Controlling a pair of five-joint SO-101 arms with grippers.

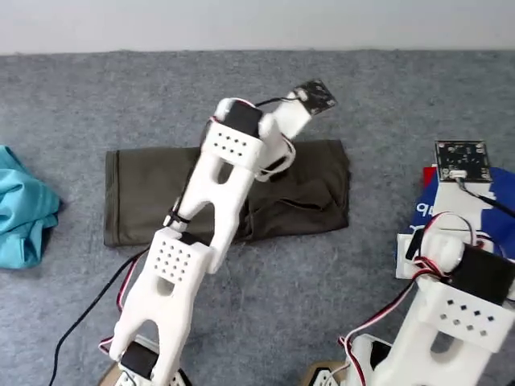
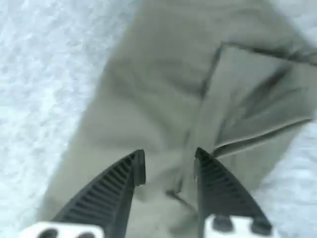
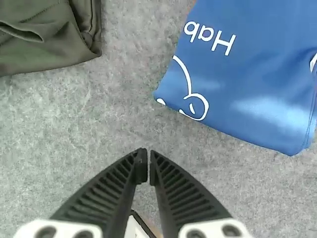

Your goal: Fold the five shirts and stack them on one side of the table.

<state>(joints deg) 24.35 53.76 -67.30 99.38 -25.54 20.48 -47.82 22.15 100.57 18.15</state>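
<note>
high view: we see the left arm (image 1: 201,241) stretched out over the grey desk (image 1: 322,305), with the left end effector (image 1: 278,165) down over an olive shirt (image 1: 145,193) that lies flat and partly folded. the shirt's wider part spreads away from the end effector toward a crumpled teal shirt (image 1: 24,209) at the left edge of the desk. the right arm (image 1: 459,297) stands well apart from it, over a blue shirt (image 1: 442,205).

left wrist view: the left end effector (image 2: 168,161) is moderately parted and grips nothing. the olive shirt (image 2: 148,89) lies directly beneath it and on ahead of its fingertips. a folded flap with a hemmed edge begins just past one finger (image 2: 218,183).

right wrist view: the right end effector (image 3: 148,161) is closed to a thin slit and carries nothing, with bare desk (image 3: 99,114) beneath it. ahead of it and off to one side lies the folded blue shirt (image 3: 257,79), bearing white print (image 3: 208,39) and a white line drawing. ahead on the other side, a corner of the olive shirt (image 3: 44,34) rests on the desk, apart from the blue one.
</note>
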